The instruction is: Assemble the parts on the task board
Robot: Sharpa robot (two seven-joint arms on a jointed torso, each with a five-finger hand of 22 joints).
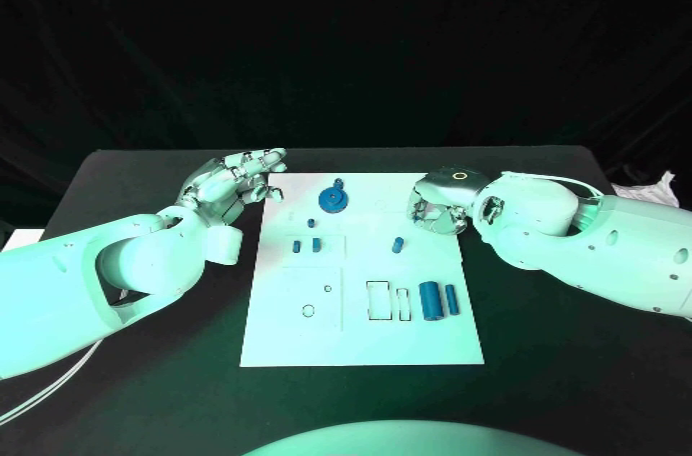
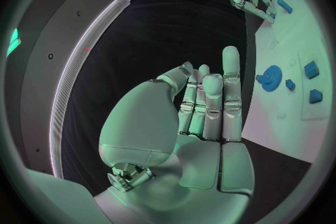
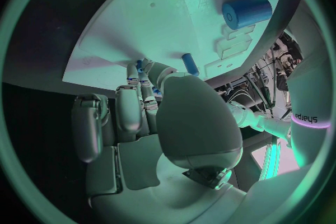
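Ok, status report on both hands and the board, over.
Left hand open, beside the task board. Right hand over the board's far right edge, grip unclear. Blue gear seated; two cylinders loose.

Looked like a robotics lab or demo stand, black table [image 1: 144, 376] draped against a black backdrop, white task board [image 1: 361, 326] with blue parts laid out as a test fixture, bundled cables and equipment racks [image 3: 269, 75] seen past the right arm

Matt white task board [image 1: 361, 326], smooth blue plastic parts [image 1: 430, 298], matt black table [image 1: 577, 376]
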